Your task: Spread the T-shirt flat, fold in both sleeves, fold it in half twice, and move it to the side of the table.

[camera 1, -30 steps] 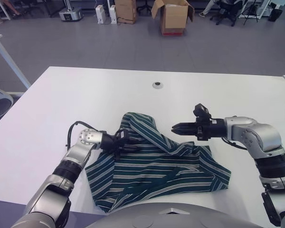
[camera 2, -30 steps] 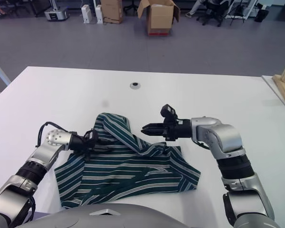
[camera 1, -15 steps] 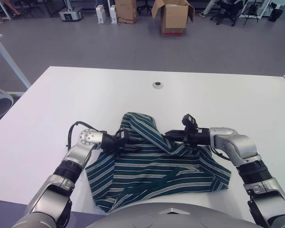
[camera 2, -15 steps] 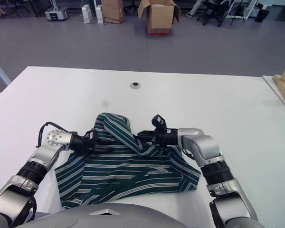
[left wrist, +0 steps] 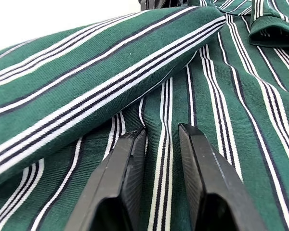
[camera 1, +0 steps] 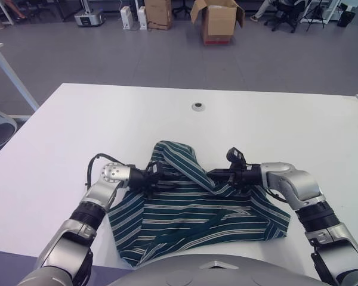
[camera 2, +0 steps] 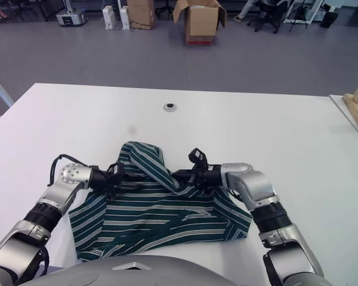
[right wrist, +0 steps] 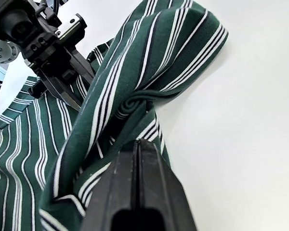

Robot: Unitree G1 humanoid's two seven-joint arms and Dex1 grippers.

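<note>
The T-shirt (camera 1: 197, 208) is seen lying crumpled on the near middle of the worktop (camera 1: 95, 119), with its near hem rumpled and a fold heaped up along its far edge. The left fingers (left wrist: 130, 163) are laid on the striped cloth at the shirt's left side, slightly parted, with nothing gripped between them. The right fingers (right wrist: 149, 192) are pressed together, their tips tucked against the raised fold. No cloth is pinched there. The spreading step is judged to be in hand, since no sleeve is yet laid out. For the next move, the heaped fold would need to be caught and drawn outward while the left side is held down. Beyond the shirt, a small round fitting (camera 1: 197, 106) is set in the worktop.
</note>
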